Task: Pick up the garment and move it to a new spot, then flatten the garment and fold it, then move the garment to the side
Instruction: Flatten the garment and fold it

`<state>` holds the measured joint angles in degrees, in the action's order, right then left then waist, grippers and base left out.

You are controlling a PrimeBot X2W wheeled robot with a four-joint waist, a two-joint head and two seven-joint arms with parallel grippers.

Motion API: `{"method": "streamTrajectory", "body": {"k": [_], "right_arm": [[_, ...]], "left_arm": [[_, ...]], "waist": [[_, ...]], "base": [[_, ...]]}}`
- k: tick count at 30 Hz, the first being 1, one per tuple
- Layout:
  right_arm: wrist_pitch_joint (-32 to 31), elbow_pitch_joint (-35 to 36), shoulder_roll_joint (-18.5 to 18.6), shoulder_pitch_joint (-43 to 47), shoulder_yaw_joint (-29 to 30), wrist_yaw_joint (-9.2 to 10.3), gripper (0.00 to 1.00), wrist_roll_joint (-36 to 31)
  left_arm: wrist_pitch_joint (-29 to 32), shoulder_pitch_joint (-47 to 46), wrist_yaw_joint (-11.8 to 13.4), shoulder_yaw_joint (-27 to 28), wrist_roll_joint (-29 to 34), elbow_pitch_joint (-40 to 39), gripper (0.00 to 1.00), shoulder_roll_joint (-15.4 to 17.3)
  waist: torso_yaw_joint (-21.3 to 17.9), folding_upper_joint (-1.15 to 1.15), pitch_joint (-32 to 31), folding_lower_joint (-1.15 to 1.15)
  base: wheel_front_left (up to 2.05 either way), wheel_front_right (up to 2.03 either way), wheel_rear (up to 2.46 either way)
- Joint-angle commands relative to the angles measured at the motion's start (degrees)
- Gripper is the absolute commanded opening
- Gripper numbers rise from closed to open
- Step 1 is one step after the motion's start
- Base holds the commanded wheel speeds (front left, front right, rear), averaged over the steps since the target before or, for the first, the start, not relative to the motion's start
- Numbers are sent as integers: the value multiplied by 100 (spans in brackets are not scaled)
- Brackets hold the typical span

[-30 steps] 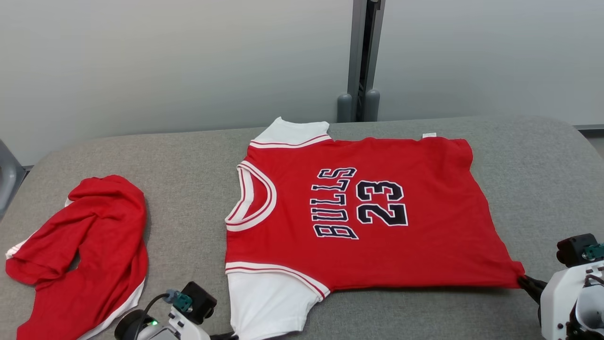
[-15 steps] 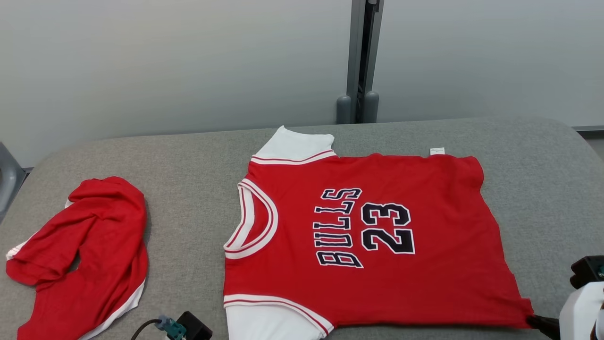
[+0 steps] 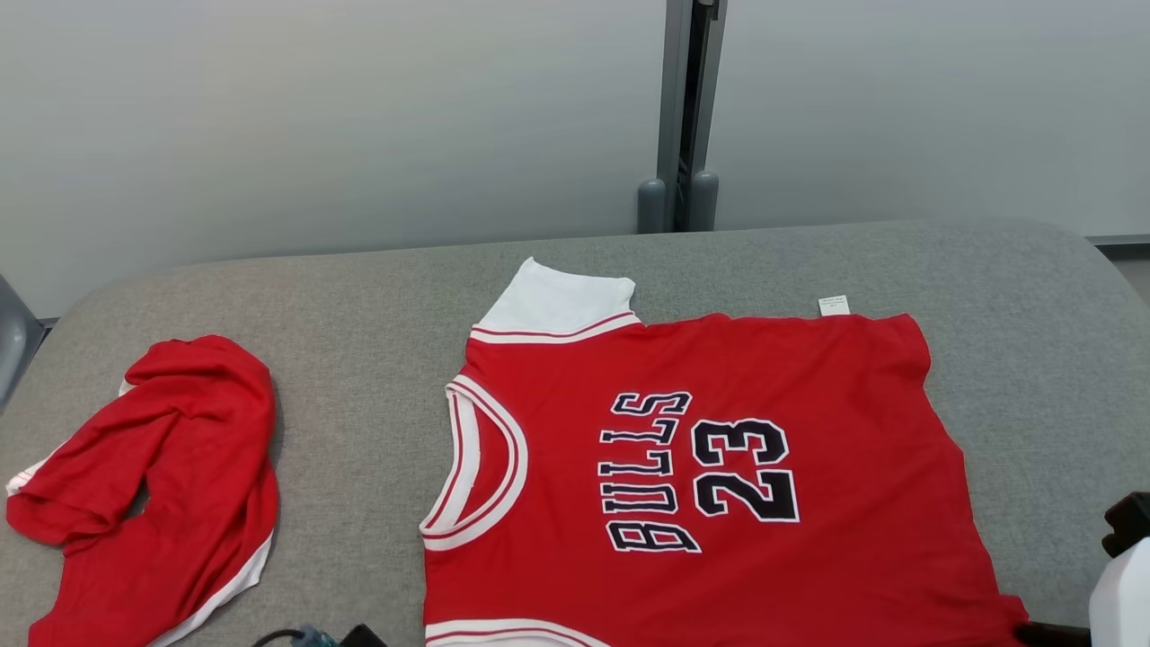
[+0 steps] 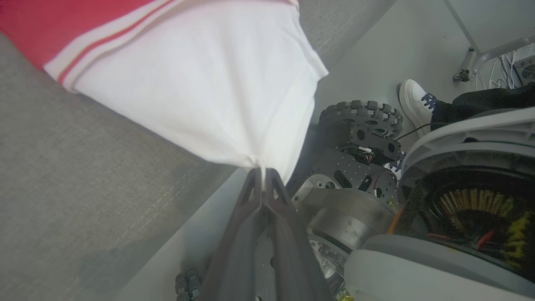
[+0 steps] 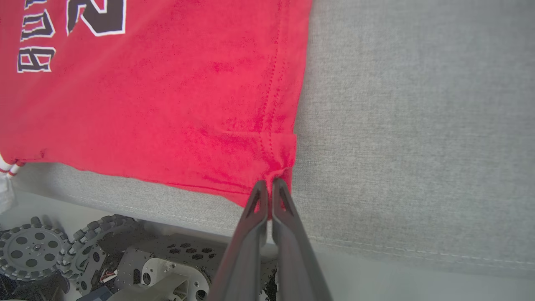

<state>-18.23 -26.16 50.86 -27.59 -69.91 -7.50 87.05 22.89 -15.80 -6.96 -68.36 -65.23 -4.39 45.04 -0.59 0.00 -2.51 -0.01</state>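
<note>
The garment (image 3: 719, 467), a red jersey with white sleeves and "BULLS 23" on it, lies spread flat on the grey table (image 3: 341, 296), its near part past the bottom of the head view. In the left wrist view my left gripper (image 4: 262, 173) is shut on the tip of the white sleeve (image 4: 200, 83), which hangs off the table's front edge. My right gripper (image 5: 269, 186) is shut on the red hem corner (image 5: 276, 154) at the table's near edge. In the head view that gripper's dark finger (image 3: 1047, 633) shows at the jersey's lower right corner.
A second red garment (image 3: 153, 485) lies crumpled on the table's left side. A grey post (image 3: 683, 117) stands behind the table against the pale wall. Below the front edge are my wheeled base (image 4: 359, 125) and a person's white shoe (image 4: 413, 104).
The jersey has slid across the table toward me, held by both grippers. Both arms have drawn back and dropped mostly out of the bottom of the head view. The crumpled garment has stayed put.
</note>
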Motion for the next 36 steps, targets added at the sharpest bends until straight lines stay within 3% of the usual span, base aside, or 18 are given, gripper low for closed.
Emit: {"method": "streamTrajectory", "body": {"k": [1,10,19,26,36], "right_arm": [[64,44,50,-27,56,2,0,46],[327,141,120,-251,329,2,0,120],[485,60,-82,-540,657,2,0,346],[593,-223,-422,-759,823,2,0,439],[641,-684,-757,-1007,904,2,0,354]], "left_arm": [[-48,-78,44,87,-57,-31,0,57],[-420,-359,23,626,-452,-137,0,6],[-860,-724,116,1302,-905,108,0,-208],[-1338,-1102,318,1850,-1218,686,0,-713],[-1187,-1559,448,2005,-1560,1765,0,-1286]], "waist": [[-8,0,25,1],[-29,0,188,1],[-100,0,397,1],[-96,0,585,1],[-114,0,778,1]], "base": [[0,0,0],[0,0,0],[0,0,0],[0,0,0],[0,0,0]]}}
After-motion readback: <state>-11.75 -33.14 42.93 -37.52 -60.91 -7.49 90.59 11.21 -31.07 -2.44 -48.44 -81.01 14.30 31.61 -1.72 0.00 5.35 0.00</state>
